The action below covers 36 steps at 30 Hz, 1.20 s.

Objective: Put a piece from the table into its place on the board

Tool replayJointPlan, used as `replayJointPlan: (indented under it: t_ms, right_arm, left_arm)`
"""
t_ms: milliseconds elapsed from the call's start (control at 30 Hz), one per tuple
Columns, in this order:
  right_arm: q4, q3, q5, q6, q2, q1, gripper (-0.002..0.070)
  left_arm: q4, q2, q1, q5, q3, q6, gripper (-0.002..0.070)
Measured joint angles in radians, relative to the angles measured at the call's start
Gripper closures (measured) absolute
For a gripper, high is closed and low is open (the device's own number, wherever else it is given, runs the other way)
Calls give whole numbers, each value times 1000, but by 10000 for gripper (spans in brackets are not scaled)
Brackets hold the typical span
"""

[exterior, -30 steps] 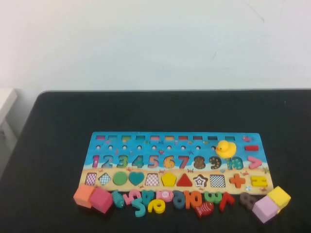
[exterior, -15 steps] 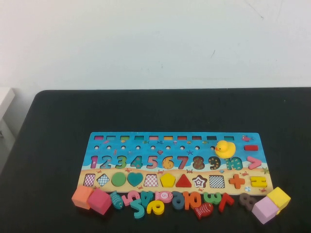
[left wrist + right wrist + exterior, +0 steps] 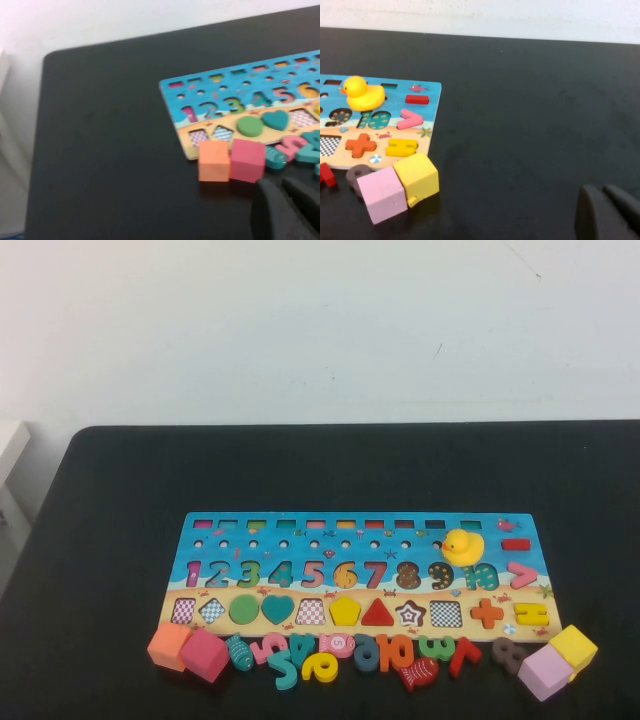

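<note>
Black table (image 3: 330, 470); both end effectors (image 3: 287, 210) (image 3: 607, 212) cut off, shut.

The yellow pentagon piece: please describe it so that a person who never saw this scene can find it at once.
Find the wooden board with the blue sea picture on the black table. Along its sandy strip runs a row of shapes; the yellow pentagon sits near the middle, between a checkered slot and a red triangle. It is the only yellow five-sided shape in that row.
</note>
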Motion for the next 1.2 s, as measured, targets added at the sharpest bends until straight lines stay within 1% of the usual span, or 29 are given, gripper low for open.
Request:
replayJointPlan:
  t_ms: [167, 300, 433, 533, 633, 733, 900, 1200]
  right_arm:
    - [0, 0, 0, 0, 0, 0, 657]
    - [0, 0, 0, 0, 0, 0, 657]
    - [0, 0, 0, 0, 0, 0, 657]
    - [0, 0, 0, 0, 0, 0, 657]
    - [0, 0, 0, 0, 0, 0, 657]
    - [0, 0, 0, 0, 0, 0, 657]
    - [0, 0, 0, 0, 0, 0, 657]
    - [2, 0, 0, 0, 0, 0, 657]
  left_arm:
    - [-108, 0, 155, -129, 68, 112, 676]
    - [-163, -10, 278, -227, 126, 148, 675]
    - [-227, -40, 375, -253, 134, 167, 676]
    - [-279, -44, 424, -232, 134, 237, 676]
    - [-304, -44, 437, -215, 134, 322, 676]
    - [-313, -46, 437, -194, 134, 362, 676]
    - [-317, -48, 405, -174, 134, 388, 676]
    - [-319, -48, 398, -174, 134, 393, 676]
